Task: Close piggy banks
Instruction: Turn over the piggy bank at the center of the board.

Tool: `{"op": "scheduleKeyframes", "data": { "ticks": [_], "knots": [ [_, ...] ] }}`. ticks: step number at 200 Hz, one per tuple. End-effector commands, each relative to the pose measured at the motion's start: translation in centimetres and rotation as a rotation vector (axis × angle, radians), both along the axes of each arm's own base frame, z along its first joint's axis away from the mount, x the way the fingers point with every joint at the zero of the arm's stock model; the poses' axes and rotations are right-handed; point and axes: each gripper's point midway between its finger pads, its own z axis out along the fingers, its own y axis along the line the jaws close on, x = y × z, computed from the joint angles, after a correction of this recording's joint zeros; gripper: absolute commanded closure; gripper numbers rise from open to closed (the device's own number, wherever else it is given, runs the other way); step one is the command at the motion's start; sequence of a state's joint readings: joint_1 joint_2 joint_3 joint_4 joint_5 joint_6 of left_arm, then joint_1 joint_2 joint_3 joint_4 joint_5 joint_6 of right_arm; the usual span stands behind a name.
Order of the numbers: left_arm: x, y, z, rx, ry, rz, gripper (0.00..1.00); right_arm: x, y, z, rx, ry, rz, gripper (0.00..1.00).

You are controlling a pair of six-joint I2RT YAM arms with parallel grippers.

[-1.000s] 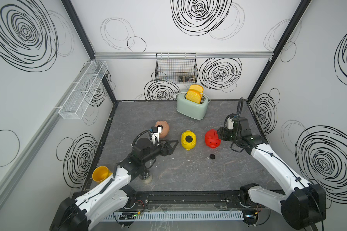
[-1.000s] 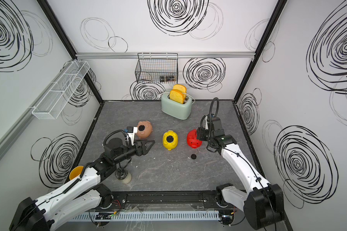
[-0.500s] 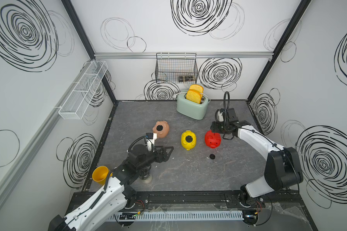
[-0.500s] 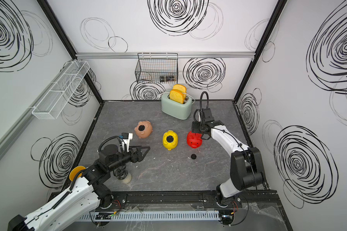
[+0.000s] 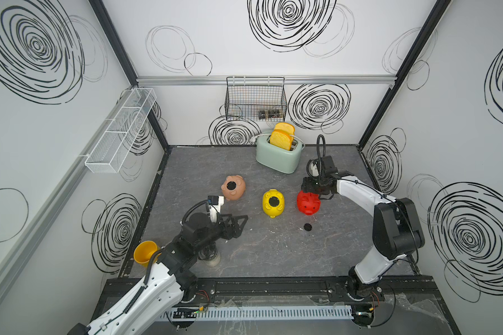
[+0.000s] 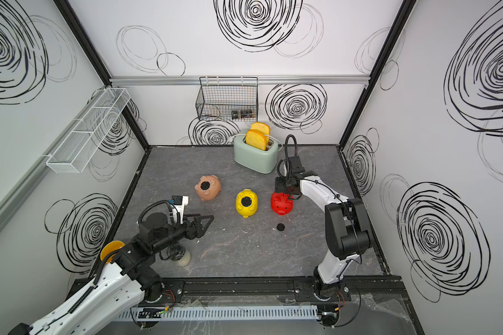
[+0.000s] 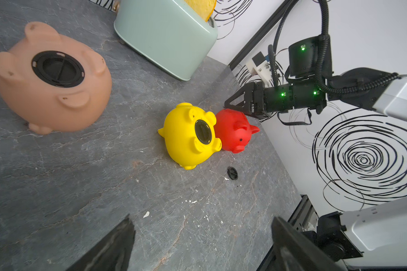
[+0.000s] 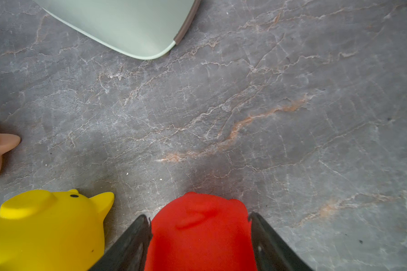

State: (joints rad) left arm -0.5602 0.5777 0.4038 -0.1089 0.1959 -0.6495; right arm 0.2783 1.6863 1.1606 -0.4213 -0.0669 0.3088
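2 plugged, pink pig (image 5: 233, 188) & yellow pig (image 5: 273, 203), right claw (image 8: 200, 218) clasping red pig (image 5: 309, 203), left claw (image 7: 201, 220) open, empty

Open tabletop (image 5: 273, 246) lies before the left end effector (image 5: 243, 223); the yellow pig (image 5: 273, 203) and red pig (image 5: 309, 203) stand close.

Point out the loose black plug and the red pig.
loose black plug (image 5: 307, 227): in a top view, its middle.
red pig (image 5: 307, 201): in a top view, its body.
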Motion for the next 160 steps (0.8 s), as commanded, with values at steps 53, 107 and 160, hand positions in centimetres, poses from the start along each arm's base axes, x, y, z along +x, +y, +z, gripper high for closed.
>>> {"op": "scheduleKeyframes", "data": {
  "ticks": [53,107,160],
  "knots": [
    [0.3,0.6,0.8,0.01,-0.036,0.035,0.06,0.1,0.9,-0.3,0.035,0.017,0.025,0.3],
    [0.3,0.8,1.2,0.007,-0.042,0.042,0.06,-1.1,1.7,-0.2,0.027,0.028,0.054,0.3],
    [0.3,0.9,1.3,0.013,-0.051,0.044,0.06,-1.3,2.0,-0.2,0.024,0.026,0.061,0.3]
  ]
}}
